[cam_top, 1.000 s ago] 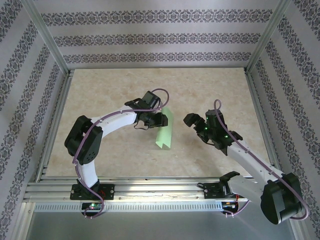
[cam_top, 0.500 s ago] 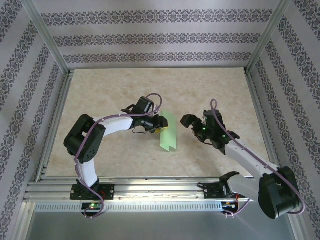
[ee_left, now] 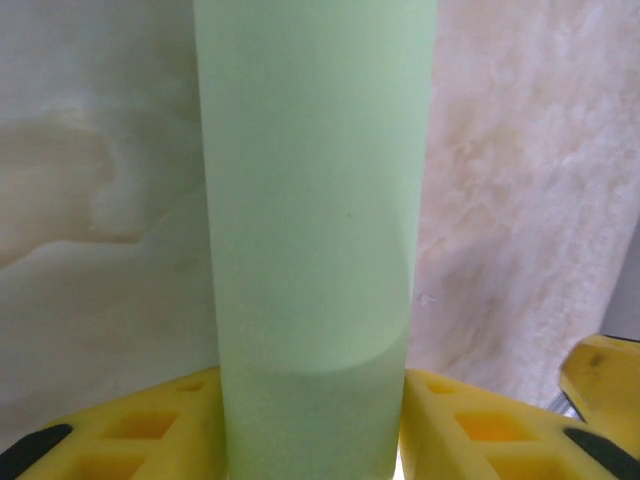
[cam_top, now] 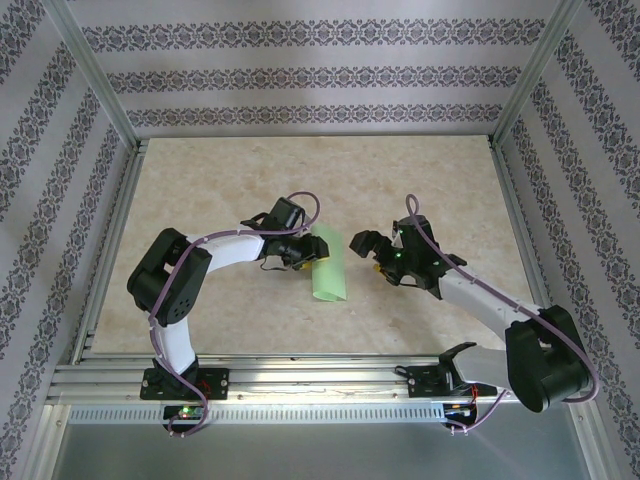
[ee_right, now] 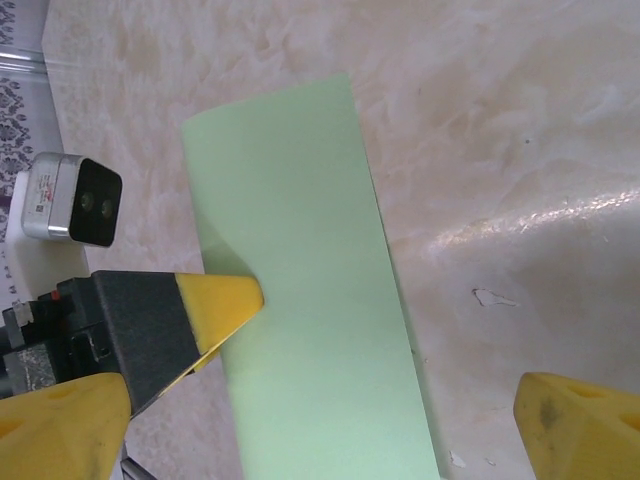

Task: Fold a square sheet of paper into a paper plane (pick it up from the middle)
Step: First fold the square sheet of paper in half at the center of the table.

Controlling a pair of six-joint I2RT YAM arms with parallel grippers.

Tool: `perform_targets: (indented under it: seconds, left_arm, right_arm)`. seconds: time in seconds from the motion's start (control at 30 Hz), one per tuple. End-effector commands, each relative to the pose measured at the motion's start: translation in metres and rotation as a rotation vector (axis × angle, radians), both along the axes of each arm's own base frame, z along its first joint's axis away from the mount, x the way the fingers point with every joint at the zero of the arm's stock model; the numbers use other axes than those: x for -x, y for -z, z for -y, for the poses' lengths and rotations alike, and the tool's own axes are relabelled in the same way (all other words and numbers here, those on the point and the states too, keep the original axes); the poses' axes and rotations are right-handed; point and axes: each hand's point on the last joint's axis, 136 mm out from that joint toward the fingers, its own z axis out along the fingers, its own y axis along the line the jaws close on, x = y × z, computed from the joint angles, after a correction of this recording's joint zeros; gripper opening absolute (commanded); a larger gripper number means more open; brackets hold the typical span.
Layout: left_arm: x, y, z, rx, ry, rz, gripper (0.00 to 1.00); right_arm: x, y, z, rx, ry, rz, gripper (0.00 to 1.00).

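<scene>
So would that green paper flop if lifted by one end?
Probably: the paper looks thin, and its edge seems to curl beside the left gripper. It is likely very light, so a nudge could slide it across the glossy table. Being curved, it could roll or tip.

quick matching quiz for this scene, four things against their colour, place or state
Things:
1 paper
2 left claw
3 right claw
4 table

Descriptions:
a marbled beige
b wide open, right of the paper
c pale green narrow strip
d yellow fingertip at the paper's left edge

Pairs: 1-c; 2-d; 3-b; 4-a
</scene>
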Motion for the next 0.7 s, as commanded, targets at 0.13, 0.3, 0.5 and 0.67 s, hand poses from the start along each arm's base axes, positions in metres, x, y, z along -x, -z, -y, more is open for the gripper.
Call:
perform_targets:
  seconds: [0.13,0.3,0.5,0.67]
  left_arm:
    - [0.008,0.018,-0.024,-0.147,0.014,-0.024,0.48]
    - [0.008,0.016,-0.034,-0.22,0.022,-0.018,0.52]
    - [0.008,0.012,-0.045,-0.278,0.012,0.009,0.57]
    - [0.01,0.013,-0.056,-0.334,0.009,0.007,0.57]
  right_arm:
    - [-0.005,-0.009,-0.013,-0.016,-0.042,0.023,0.98]
    - [-0.004,-0.01,-0.019,-0.02,-0.07,0.025,0.98]
    - [-0.004,-0.011,-0.024,-0.01,-0.093,0.029,0.98]
    - [-0.004,-0.007,-0.03,-0.019,-0.116,0.01,0.98]
